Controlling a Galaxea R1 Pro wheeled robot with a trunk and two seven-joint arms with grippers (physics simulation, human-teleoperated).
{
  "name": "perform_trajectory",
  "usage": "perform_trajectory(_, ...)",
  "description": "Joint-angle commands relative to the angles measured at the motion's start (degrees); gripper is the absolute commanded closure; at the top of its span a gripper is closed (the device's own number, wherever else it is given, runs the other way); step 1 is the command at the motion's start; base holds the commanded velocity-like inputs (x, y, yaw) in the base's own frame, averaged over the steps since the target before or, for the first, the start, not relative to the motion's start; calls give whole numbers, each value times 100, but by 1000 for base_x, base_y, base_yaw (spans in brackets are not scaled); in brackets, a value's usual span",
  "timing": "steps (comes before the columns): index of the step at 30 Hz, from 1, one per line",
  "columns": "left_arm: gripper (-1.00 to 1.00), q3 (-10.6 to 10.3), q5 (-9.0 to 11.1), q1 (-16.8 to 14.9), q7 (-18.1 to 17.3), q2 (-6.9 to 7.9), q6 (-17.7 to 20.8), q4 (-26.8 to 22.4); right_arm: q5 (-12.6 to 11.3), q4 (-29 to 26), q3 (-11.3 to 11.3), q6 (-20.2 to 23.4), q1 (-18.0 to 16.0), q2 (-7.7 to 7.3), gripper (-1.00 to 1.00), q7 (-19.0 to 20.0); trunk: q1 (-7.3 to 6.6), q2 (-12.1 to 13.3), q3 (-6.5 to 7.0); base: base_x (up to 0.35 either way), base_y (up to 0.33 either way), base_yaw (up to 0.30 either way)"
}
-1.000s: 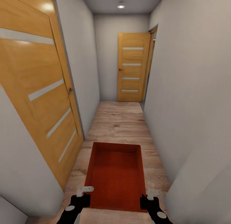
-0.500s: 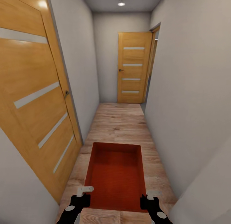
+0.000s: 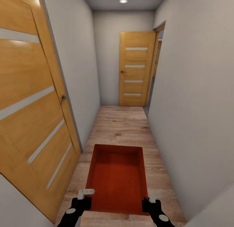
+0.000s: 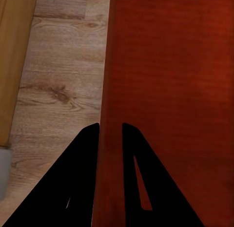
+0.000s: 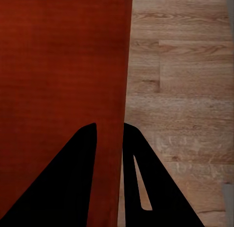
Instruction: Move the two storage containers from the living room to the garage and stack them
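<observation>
Container point(image 3: 117, 180) clamped by both grippers

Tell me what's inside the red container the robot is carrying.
Nothing that shows: the storage container has a bare red bottom. Its near edge, between the left end effector and right end effector, is in view.

Both arms end in matte black wrist housings, each marked with a pale grey round disc on its upper face. The left gripper point(image 3: 86, 192) and right gripper point(image 3: 154, 196) carry small white, flat, bracket-like fingertip pieces above the black bodies. In the wrist views the fingers point(image 4: 80, 183) appear as plain black tapering wedges, one with a narrow slot cut through it point(image 5: 141, 188).
</observation>
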Motion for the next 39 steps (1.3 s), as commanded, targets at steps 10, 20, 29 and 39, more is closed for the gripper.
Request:
perform_trajectory(10, 100, -162, 55, -3, -62, -327, 123, 4, -28, -10, 46, -31, -6, 1, 100, -90, 6, -11, -11, 329, 0, 0)
perform_trajectory(20, 100, -161, 55, -3, -62, -327, 123, 4, -28, -8, 46, -31, -6, 2, 100, -90, 6, -11, -11, 328, 0, 0)
perform_trajectory(29, 100, -162, 55, -3, -62, -327, 123, 4, -28, -8, 46, -31, -6, 1, 100, -90, 6, -11, -11, 328, 0, 0)
perform_trajectory(39, 100, -159, 55, -3, -62, -327, 123, 4, -28, -8, 46, -31, -6, 3, 100, -90, 6, -11, -11, 329, 0, 0)
